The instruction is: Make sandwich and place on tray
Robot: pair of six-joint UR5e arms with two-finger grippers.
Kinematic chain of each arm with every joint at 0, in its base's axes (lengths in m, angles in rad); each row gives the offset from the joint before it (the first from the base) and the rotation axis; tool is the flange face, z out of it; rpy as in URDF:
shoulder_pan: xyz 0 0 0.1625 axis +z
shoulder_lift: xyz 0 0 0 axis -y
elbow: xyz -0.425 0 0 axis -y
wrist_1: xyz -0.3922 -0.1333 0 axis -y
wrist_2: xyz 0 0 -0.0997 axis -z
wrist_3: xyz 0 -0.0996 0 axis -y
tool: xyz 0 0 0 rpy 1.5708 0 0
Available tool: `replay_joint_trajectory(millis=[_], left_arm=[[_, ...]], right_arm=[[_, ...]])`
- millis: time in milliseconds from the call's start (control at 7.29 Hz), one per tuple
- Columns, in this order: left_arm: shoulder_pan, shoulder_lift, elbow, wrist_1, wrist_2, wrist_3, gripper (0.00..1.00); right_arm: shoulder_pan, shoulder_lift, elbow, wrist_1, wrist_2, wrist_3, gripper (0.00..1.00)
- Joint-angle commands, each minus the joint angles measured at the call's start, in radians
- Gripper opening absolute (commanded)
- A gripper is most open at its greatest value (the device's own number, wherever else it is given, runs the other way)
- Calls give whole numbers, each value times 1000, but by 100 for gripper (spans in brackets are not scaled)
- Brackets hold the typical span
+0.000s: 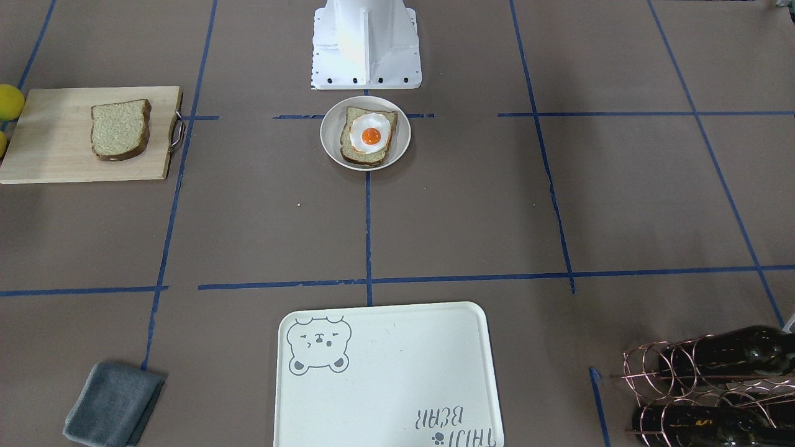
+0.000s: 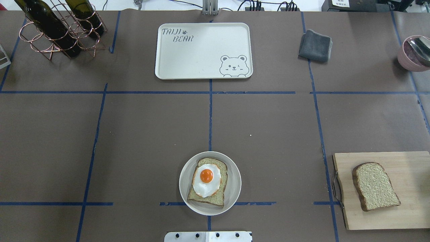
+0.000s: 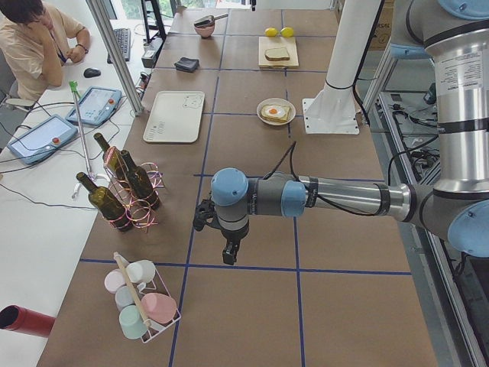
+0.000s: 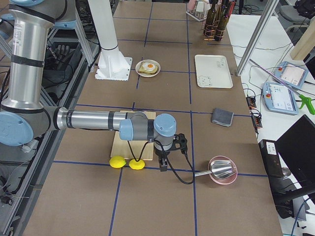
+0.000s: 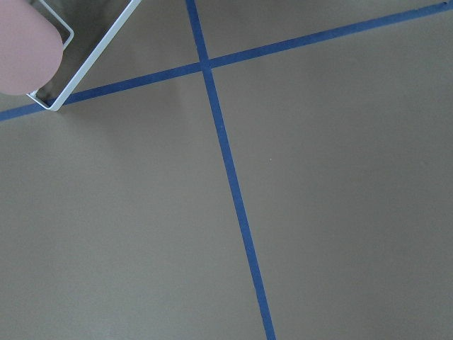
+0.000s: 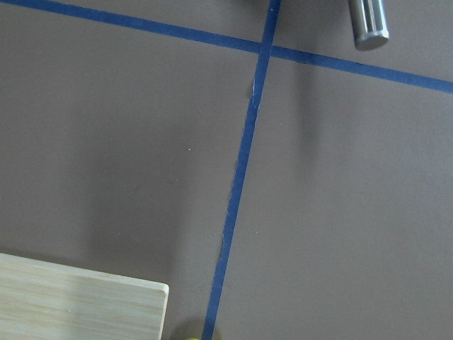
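Overhead exterior showed the egg-topped bread slice (image 2: 208,183) in the bowl (image 2: 185,178) near the robot's base, second slice (image 2: 374,186) on the cutting board (image 2: 410,174), tray (image 2: 201,50) well apart. Left tool (image 3: 229,256) and right tool (image 4: 163,164): honestly couldn't tell if clenched.

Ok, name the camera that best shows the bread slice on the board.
Overhead: the bread slice is largest, unblocked. Front-facing shows it whole, smaller; left side, tiny; right side, the arm hides it; wrist cameras miss it.
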Motion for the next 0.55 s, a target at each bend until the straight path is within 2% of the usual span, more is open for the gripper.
replay_joint_trajectory(millis=[0, 412], left_arm=[[1, -9, 5, 2, -1, 0, 100], [-1, -9, 5, 2, -1, 0, 100]], right_arm=[[0, -1, 2, 0, 2, 1, 100], [0, 2, 86, 2, 12, 7, 100]])
